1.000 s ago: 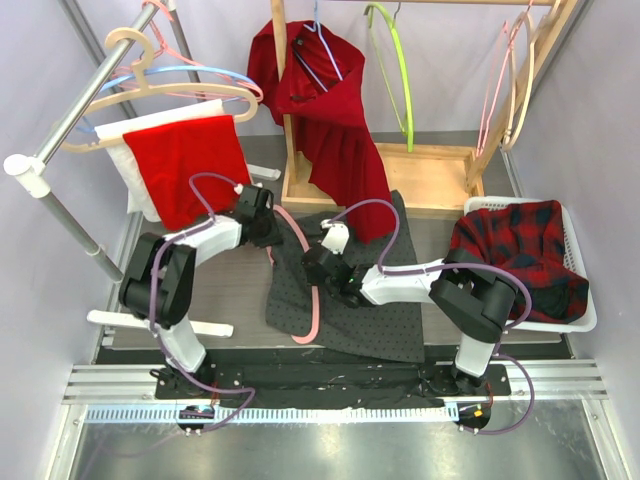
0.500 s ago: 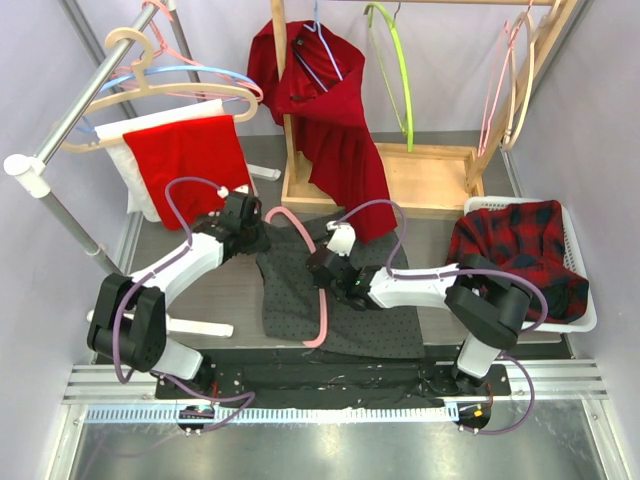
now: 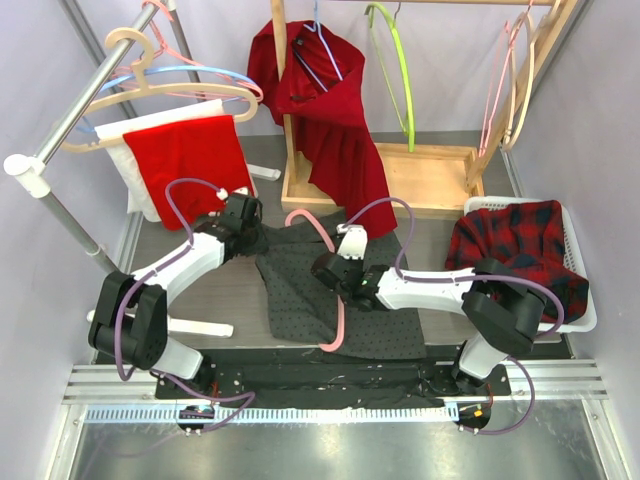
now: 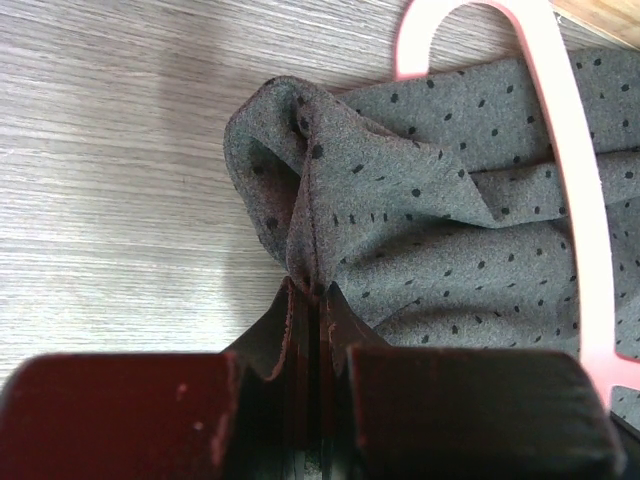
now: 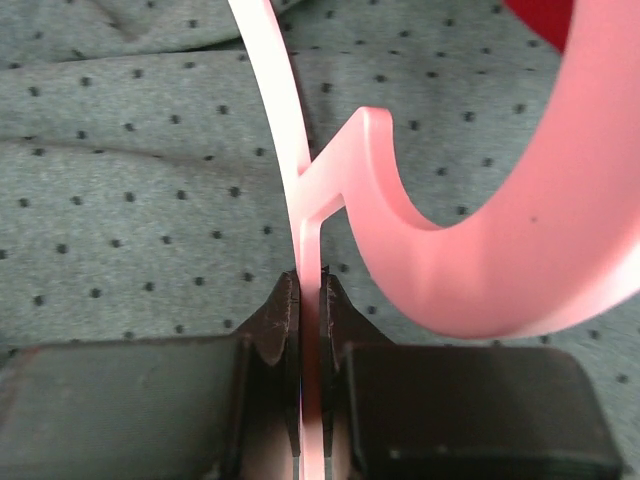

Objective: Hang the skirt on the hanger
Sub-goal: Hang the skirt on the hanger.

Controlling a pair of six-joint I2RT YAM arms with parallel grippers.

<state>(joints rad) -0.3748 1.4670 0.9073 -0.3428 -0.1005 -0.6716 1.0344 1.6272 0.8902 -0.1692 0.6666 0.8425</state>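
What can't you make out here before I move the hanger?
Top view: the right gripper covers the middle of the hanger, so whether it lies inside the skirt or on it is unclear.
Right wrist view: both hanger ends run off the frame.
Left wrist view: the left gripper hides how much skirt it pinches.

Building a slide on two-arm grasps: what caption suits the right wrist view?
Right gripper shut on the pink hanger, held over the dotted grey skirt.
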